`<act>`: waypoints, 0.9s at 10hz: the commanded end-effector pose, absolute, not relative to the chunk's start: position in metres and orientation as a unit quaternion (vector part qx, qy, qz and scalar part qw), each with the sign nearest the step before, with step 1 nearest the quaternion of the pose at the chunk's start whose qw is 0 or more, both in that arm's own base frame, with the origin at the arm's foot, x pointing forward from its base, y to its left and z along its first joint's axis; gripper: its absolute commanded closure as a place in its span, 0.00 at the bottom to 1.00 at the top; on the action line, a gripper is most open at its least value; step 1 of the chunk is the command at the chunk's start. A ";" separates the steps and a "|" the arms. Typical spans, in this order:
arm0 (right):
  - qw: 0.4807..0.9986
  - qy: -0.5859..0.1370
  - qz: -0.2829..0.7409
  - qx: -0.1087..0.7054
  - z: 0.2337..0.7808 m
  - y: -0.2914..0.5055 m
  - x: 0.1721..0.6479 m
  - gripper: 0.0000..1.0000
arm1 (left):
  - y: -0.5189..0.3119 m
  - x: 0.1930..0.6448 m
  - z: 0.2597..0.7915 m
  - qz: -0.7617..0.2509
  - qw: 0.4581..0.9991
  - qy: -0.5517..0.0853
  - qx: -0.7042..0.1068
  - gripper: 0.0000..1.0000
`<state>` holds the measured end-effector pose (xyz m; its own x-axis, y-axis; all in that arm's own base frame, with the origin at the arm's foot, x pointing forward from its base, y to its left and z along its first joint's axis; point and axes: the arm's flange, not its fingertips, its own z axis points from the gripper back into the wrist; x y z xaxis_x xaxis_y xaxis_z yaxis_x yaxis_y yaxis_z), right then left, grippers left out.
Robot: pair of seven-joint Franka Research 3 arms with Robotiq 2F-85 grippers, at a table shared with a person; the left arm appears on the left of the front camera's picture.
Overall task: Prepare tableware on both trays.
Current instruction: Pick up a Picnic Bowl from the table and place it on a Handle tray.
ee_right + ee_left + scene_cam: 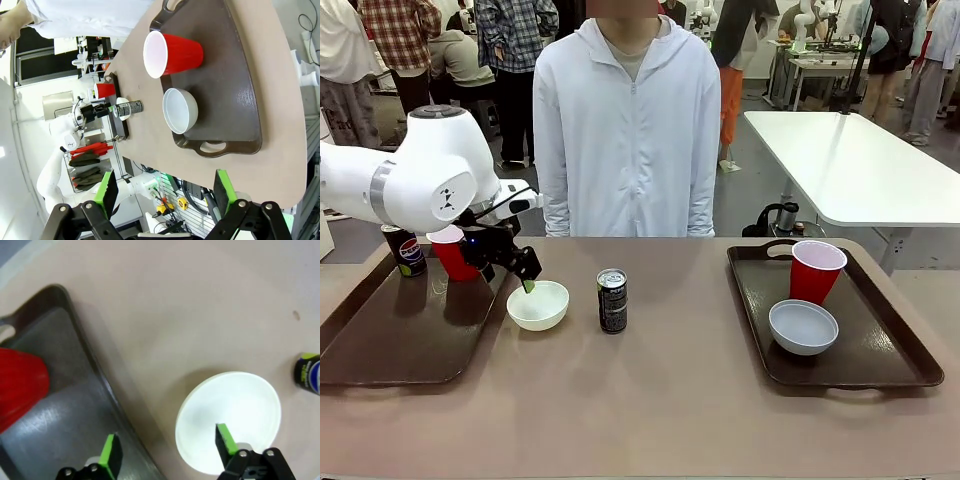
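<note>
- While the left gripper (523, 272) hangs with jaws apart at the near rim of the left bowl (538, 305), 1 pad (225, 438) sits over the bowl and the other over the left tray (390, 335).
- That bowl rests on the table (650, 400), just beside the tray.
- 1 can (612, 300) stands mid-table; another can (405, 250) and a cup (452, 252) stand on the left tray.
- Right gripper (165, 192): jaws apart, empty, high above the table.
- Right tray (900, 350) holds a cup (815, 270) and a bowl (803, 327).

Front view looks down at a slant onto the tabletop (670, 400). Left wrist view hangs close above a bowl (230, 420). Right wrist view, rolled sideways and higher, shares that bowl (121, 110).
</note>
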<state>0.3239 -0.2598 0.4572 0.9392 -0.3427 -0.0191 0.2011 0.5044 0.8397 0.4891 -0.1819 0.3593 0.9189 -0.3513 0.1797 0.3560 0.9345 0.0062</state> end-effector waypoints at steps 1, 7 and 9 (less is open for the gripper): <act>0.868 -0.069 -0.155 0.467 0.458 -0.260 0.321 0.00 | -0.192 0.493 0.355 -0.170 0.982 -0.078 -0.001 0.60; 0.868 -0.069 -0.155 0.467 0.458 -0.260 0.321 0.00 | -0.190 0.494 0.352 -0.164 0.985 -0.060 -0.003 1.00; 0.868 -0.069 -0.155 0.467 0.458 -0.260 0.321 0.00 | -0.190 0.496 0.350 -0.162 0.986 -0.048 0.004 1.00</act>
